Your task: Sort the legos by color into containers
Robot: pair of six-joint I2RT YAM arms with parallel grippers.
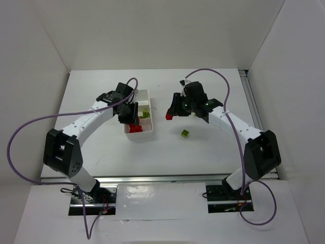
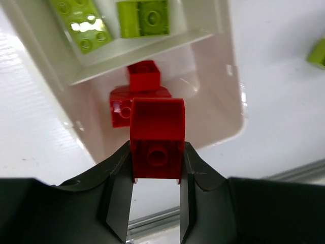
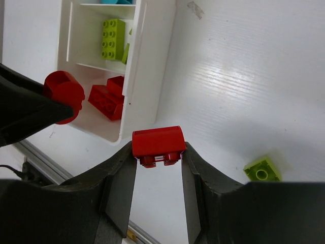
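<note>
The white tray (image 1: 151,118) lies left of centre. Its near compartment holds red bricks (image 2: 143,76), its middle one yellow-green bricks (image 2: 142,18), and a cyan brick (image 3: 114,1) shows in the far one. My left gripper (image 1: 129,116) is shut on a red brick (image 2: 157,134) and holds it above the near compartment. My right gripper (image 1: 170,113) is shut on another red brick (image 3: 158,142) and holds it above the table just right of the tray wall (image 3: 147,66). One yellow-green brick (image 1: 185,133) lies loose on the table, to the right of the tray.
White walls enclose the table on the left, back and right. A metal rail (image 1: 152,179) runs along the near edge. Purple cables (image 1: 223,84) loop from both arms. The left gripper's finger (image 3: 25,112) and its red brick (image 3: 63,90) show in the right wrist view.
</note>
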